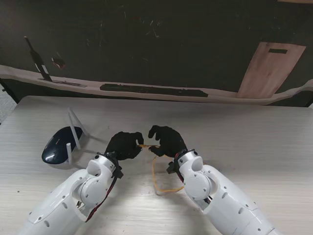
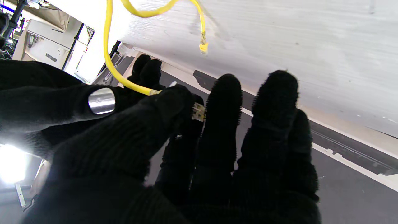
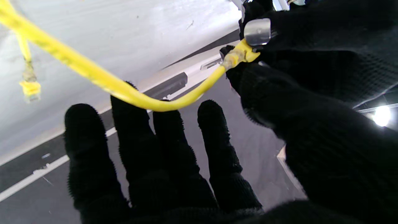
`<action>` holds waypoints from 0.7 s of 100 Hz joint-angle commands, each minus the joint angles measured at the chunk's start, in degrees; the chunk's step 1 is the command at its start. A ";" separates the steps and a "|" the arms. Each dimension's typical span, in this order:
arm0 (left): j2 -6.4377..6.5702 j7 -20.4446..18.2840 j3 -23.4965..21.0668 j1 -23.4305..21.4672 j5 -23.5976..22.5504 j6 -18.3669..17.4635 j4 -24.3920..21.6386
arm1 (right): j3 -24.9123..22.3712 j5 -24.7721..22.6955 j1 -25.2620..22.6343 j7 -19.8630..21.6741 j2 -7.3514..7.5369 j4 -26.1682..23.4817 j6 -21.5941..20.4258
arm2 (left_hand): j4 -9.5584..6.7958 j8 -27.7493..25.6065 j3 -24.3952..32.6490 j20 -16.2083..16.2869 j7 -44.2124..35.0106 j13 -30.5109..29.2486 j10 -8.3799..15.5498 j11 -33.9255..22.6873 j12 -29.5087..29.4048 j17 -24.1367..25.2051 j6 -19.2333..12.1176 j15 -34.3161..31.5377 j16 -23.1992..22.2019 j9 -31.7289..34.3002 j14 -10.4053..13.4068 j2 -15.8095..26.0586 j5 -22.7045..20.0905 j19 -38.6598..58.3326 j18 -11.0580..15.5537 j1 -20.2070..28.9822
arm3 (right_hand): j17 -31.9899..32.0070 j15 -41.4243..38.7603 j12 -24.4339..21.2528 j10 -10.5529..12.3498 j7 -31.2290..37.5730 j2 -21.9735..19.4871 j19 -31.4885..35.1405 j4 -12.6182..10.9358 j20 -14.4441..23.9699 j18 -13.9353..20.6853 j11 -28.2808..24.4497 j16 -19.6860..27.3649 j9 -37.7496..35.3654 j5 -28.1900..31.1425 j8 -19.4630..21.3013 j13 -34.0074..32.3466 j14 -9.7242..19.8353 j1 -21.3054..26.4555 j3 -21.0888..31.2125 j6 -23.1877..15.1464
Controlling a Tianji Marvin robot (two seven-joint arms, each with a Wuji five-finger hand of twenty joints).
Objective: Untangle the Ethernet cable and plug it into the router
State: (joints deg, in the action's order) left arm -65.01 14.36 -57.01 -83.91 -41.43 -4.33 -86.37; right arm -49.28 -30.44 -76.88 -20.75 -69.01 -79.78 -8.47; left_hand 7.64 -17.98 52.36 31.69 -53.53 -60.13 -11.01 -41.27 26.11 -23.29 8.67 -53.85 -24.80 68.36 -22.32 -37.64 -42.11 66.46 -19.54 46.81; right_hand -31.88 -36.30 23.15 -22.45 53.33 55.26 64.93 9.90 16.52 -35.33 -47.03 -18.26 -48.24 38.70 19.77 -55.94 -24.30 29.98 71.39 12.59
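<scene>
Non-task stuff: pale wood-grain worktop (image 1: 254,147), runs full width. Far edge has a light strip w/ a long flat black bar (image 1: 154,90) lying on it. Tan wood board (image 1: 271,68) leans on the dark wall, far right. Dark wine bottle (image 1: 38,59) stands tilted, far left.

My left hand (image 1: 124,145) and right hand (image 1: 167,140) wear black knit gloves, the weave fuzzy at the fingertips (image 2: 228,81) in the wrist views. A bare oval of polished metal (image 2: 101,100) shows through the glove at centre left of the left wrist frame; a similar silver plate (image 3: 257,31) shows at the upper right of the right wrist frame. My forearms are glossy white rounded shells, the left arm (image 1: 73,200) at lower left, the right arm (image 1: 222,200) at lower right, with black cuffs at the wrists.
</scene>
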 commanded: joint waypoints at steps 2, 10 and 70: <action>-0.20 -0.88 0.21 -0.16 0.28 0.46 -0.34 | 1.02 -0.50 -0.19 -0.67 -0.79 1.43 -0.81 | -2.21 -1.13 4.64 1.39 -4.48 -0.92 0.59 -1.86 -0.57 0.95 -1.09 -1.86 0.63 1.44 -0.40 0.72 -3.58 1.64 -1.46 1.20 | -1.98 -1.71 0.20 2.04 1.74 0.52 2.87 -0.44 0.66 -1.76 -1.97 -1.01 -0.57 0.33 1.12 -2.10 1.35 1.92 3.01 -1.55; -0.22 -0.87 0.33 -0.08 0.28 0.70 -0.31 | 1.84 -0.36 0.15 -2.53 -1.45 2.40 -1.18 | -2.17 -1.12 4.58 1.41 -4.43 -0.81 0.64 -1.89 -0.56 0.97 -1.02 -1.84 0.65 1.38 -0.27 0.81 -3.41 1.65 -1.41 1.26 | -4.01 -2.72 0.38 1.79 2.36 0.50 4.28 -0.68 0.86 -2.11 -2.54 -1.08 -1.09 0.72 1.40 -3.67 1.56 2.71 3.43 -1.29; -0.32 -1.12 0.46 -0.02 0.83 1.60 -0.38 | 4.61 -0.44 1.78 -5.72 -2.75 5.90 -1.65 | -1.97 -1.31 3.53 1.48 -4.36 0.20 0.57 -1.83 -0.28 1.88 -1.32 -1.75 0.58 0.64 -0.69 1.43 -2.94 1.28 -1.45 1.89 | -28.52 -35.56 0.65 -1.87 9.74 -2.04 23.43 6.39 2.31 1.61 -6.08 -6.48 -8.46 4.38 -11.76 -18.74 12.53 7.96 2.97 2.06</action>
State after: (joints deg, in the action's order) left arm -65.17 14.23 -56.61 -83.81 -40.83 -3.13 -86.35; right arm -44.86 -30.73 -75.04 -26.74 -71.51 -74.01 -9.40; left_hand 7.64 -17.98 52.37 31.70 -53.53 -60.03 -11.02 -41.29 26.10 -22.51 8.68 -53.87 -24.79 68.36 -22.32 -37.64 -42.11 66.46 -19.64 46.81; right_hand -58.21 -68.37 23.15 -22.59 60.02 54.11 84.65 14.36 17.13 -35.60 -51.56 -23.25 -55.16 42.29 10.04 -72.95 -14.54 36.04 72.50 14.08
